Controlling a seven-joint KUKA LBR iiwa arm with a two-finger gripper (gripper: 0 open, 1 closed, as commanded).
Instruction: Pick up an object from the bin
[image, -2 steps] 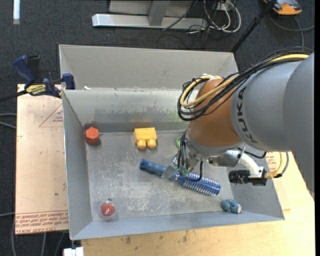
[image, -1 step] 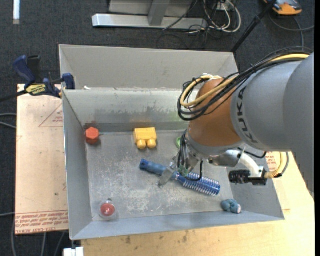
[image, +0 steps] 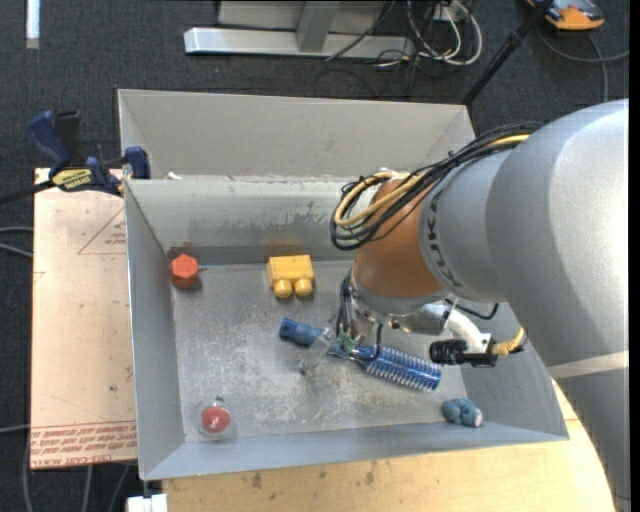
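Status: pick not completed. No object is seen raised off the floor of the bin.

1. Near wall. A red round piece lies in the near left corner. A grey-blue lump lies toward the near right corner. Both rest on the floor, well apart from each other and clear of the gripper.

2. Middle of the floor. A blue ribbed piece, long and comb-like, lies slantwise on the right half. The gripper is low over the floor at the upper left end of this piece, touching it or just beside it; which of the two cannot be told. The handle end of this same piece lies just beside the gripper on its left. The gripper therefore stands over the handle of this one blue thing. Whether it is apart, together or clamped on anything cannot be told, because the wrist and its orange cover hide the working end. No contact with the blue thing can be confirmed.

3. Far wall. A yellow block with two rounded ends lies near the middle of the far wall. An orange-red piece lies in the far left corner. Neither is near the gripper.

Assessment:
- Done, as judged: the arm is in the bin and the gripper is at floor level beside one candidate.
- Left, as judged: a confirmed closure on one thing, most likely the ribbed piece, followed by a lift clear of the bin walls.
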